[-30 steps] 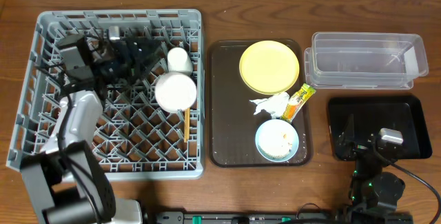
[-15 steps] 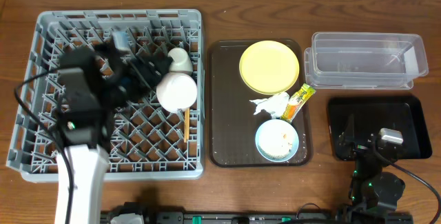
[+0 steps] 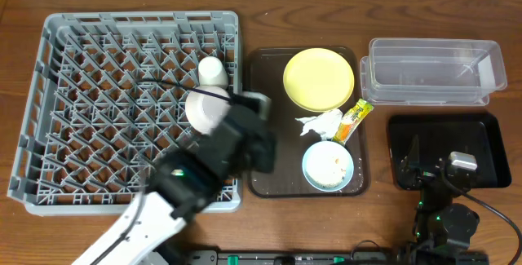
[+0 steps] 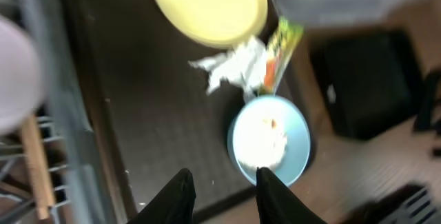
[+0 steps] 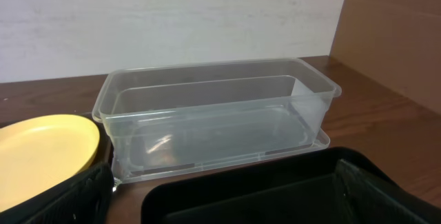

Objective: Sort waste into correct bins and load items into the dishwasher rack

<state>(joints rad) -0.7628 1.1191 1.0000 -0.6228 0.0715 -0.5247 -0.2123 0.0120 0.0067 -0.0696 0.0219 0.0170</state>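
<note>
Left gripper (image 4: 224, 179): open at a middling width and empty, it hovered over the brown tray (image 3: 267, 110), just short of the blue bowl (image 4: 269, 138).
Right gripper: it sat at the near edge of the black tray (image 3: 481, 134); its opening could not be told.
Blue bowl: round, smooth and glazed-looking, with white rice crumbs (image 4: 265, 141) inside. It was probably rigid, slippery and chippable; the rim looked the best hold, kept level so the crumbs would not spill.
Napkin (image 3: 322, 123): crumpled, soft and very light, lying between the bowl and the yellow plate (image 3: 318, 78). A pinch on any raised fold should do.
Wrapper (image 3: 354, 120): thin glossy film, flat, beside the napkin; likely to slide.
Rack (image 3: 139, 19): grey pegged plastic holding the white cup (image 3: 212, 71), the whitish bowl (image 3: 204, 106) and the chopsticks (image 4: 34, 172).
Clear tub (image 3: 432, 45): thin-walled, empty.
</note>
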